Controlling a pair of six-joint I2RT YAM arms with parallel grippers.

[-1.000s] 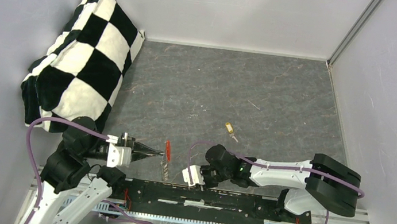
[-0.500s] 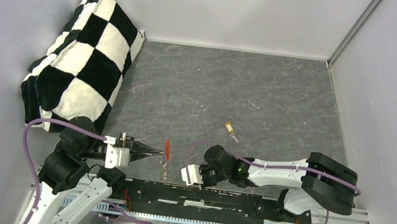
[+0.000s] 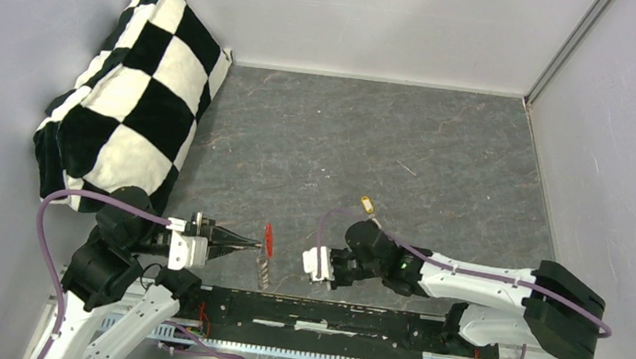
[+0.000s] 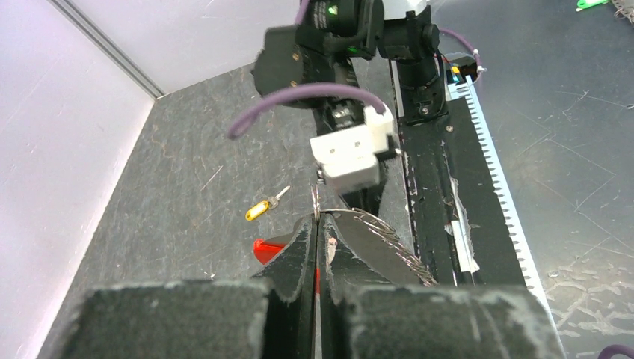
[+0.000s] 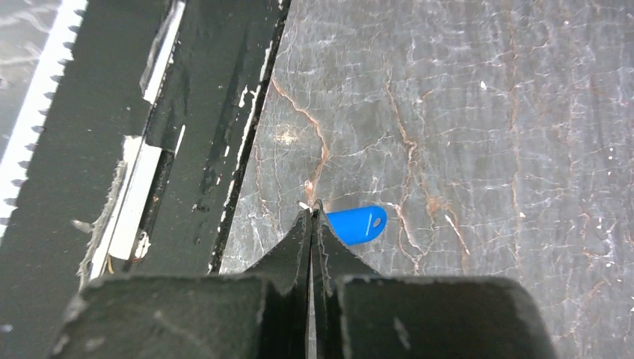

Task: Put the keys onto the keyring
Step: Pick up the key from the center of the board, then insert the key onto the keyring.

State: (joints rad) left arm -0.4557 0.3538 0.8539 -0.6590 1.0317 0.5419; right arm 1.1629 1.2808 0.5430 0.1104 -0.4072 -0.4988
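Note:
The red keyring [image 3: 268, 235] hangs edge-on in my left gripper [image 3: 257, 247], which is shut on it; a grey metal piece [image 3: 264, 271] dangles below it. In the left wrist view the red part [image 4: 268, 250] shows beside the shut gripper [image 4: 317, 221], and a thin metal ring [image 4: 316, 200] sticks out past the tips. My right gripper [image 3: 312, 270] is just right of the keyring and shut on the blue-capped key [image 5: 359, 224], whose cap pokes out beside the gripper [image 5: 312, 215]. The yellow-capped key [image 3: 368, 207] [image 4: 258, 211] lies on the floor farther back.
A black-and-white checkered cushion [image 3: 131, 90] leans in the back left corner. The black mounting rail [image 3: 324, 315] runs along the near edge just in front of both grippers. Pale walls close in the grey floor on three sides.
My right gripper has shut on the blue-capped key and moved a little away from the rail, toward the back and right. The left gripper and keyring have stayed put.

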